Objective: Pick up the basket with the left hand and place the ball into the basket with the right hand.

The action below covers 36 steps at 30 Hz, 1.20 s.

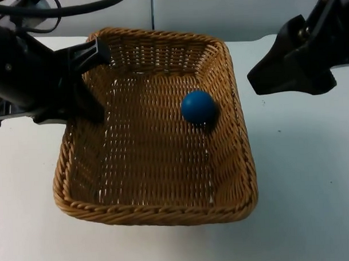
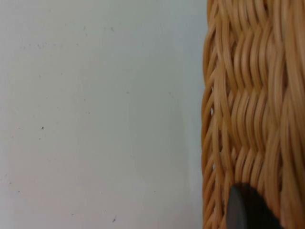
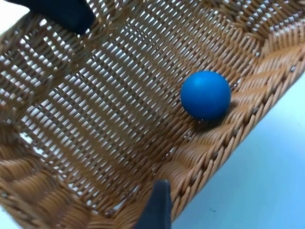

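The woven wicker basket (image 1: 157, 214) takes up the middle of the top view. A blue ball (image 1: 198, 107) lies inside it on the woven floor, close to the right wall. My left gripper (image 1: 91, 82) is shut on the basket's left wall about midway along it. In the left wrist view a black fingertip (image 2: 248, 210) presses against the basket's weave (image 2: 252, 119). My right gripper (image 1: 275, 69) hovers outside the basket, beyond its right rim, holding nothing. The right wrist view looks down on the ball (image 3: 206, 94) resting by the basket's wall (image 3: 224, 148).
White table top (image 1: 314, 188) lies around the basket on all sides. The grey partition wall (image 1: 216, 11) stands behind it. The left arm (image 1: 23, 73) reaches over the table's left part.
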Tool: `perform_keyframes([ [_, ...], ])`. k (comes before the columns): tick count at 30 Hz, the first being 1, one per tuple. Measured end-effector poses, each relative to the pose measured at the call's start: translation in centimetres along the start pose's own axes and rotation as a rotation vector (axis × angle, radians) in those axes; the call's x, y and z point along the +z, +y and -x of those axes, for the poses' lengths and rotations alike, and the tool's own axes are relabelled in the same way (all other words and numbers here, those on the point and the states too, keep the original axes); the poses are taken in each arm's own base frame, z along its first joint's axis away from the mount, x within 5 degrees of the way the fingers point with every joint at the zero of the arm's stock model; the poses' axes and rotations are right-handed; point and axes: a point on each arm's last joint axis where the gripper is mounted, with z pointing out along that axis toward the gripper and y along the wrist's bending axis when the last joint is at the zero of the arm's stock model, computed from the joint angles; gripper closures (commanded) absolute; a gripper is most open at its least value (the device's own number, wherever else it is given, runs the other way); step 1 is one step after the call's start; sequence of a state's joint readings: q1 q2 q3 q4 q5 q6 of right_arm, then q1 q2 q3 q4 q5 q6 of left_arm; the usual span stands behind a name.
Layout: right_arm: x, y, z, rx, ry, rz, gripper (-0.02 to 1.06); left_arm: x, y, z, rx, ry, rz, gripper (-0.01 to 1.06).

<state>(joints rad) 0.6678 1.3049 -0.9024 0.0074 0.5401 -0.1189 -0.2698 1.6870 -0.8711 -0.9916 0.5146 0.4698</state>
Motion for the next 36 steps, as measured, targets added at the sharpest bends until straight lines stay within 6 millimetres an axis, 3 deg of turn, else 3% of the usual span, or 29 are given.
perform_keyframes([
  [18,-0.9,0.0,0.1,0.004,-0.027,-0.007,0.28,7.7,3.4,-0.5,-0.093,0.06,-0.048,1.05],
  [30,-0.9,0.0,0.1,0.004,-0.025,-0.007,0.28,8.8,3.3,0.2,-0.045,0.07,-0.078,1.05],
  [32,-0.9,0.0,0.1,0.004,-0.025,-0.007,0.28,8.8,3.3,0.2,-0.044,0.071,-0.079,1.0],
  [34,-0.9,0.0,0.1,0.006,-0.025,-0.007,0.28,8.9,3.4,0.2,-0.043,0.072,-0.078,0.87],
  [35,-0.9,0.0,0.1,0.008,-0.025,-0.007,0.28,8.9,3.4,0.2,-0.043,0.072,-0.078,0.87],
  [36,-0.9,0.0,0.1,0.007,-0.025,-0.007,0.28,8.9,3.3,0.2,-0.043,0.074,-0.081,0.76],
])
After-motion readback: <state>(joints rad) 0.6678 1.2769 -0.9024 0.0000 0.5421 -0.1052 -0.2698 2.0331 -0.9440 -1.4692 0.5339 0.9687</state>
